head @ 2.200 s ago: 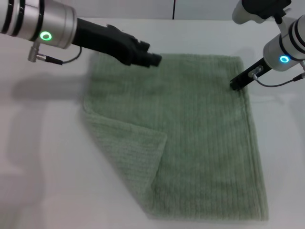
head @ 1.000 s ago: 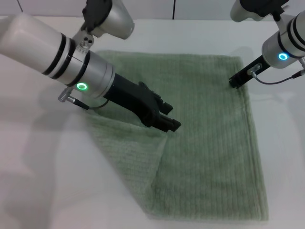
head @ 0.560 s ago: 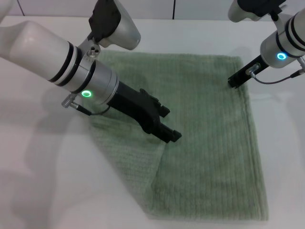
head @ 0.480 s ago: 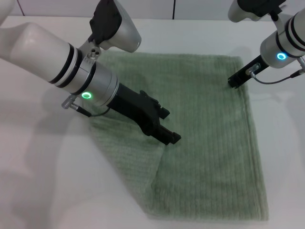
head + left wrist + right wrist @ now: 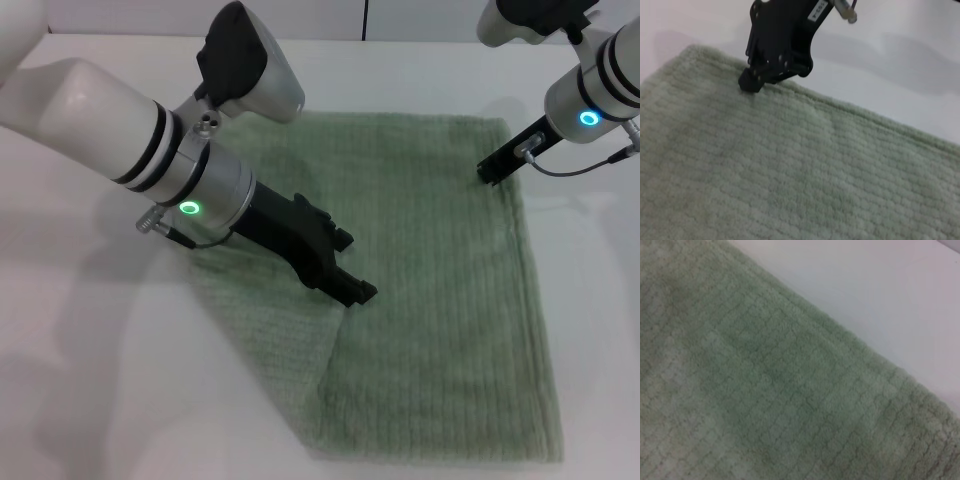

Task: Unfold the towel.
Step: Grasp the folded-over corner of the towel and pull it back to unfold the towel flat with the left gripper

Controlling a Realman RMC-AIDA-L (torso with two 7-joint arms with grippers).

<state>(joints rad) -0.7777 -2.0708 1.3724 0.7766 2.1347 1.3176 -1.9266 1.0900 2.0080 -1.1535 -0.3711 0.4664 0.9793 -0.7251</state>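
One towel (image 5: 430, 290) lies flat on the white surface (image 5: 90, 400) before us, pale sage-green terry with fine ribbed lines and a hemmed edge. Nearest us, its left corner is folded over onto the cloth, so a triangular flap (image 5: 265, 330) covers that part and its tip points toward the towel's middle.

Just beyond the flap, our left gripper (image 5: 355, 292) reaches down at a slant, its dark fingers at the flap's tip, touching or just above the cloth. These fingers are spread and hold no cloth.

Farther off, our right gripper (image 5: 492, 172) sits at the towel's far right corner, tip down against the hem. Its fingers are pressed together.

Our left wrist view shows what the head view does not: that right gripper (image 5: 752, 80) close up, its black tip pressing on the towel (image 5: 790, 175) just inside the hemmed edge. Our right wrist view shows only ribbed towel (image 5: 765, 390) and bare surface (image 5: 880, 300) beyond the hem.
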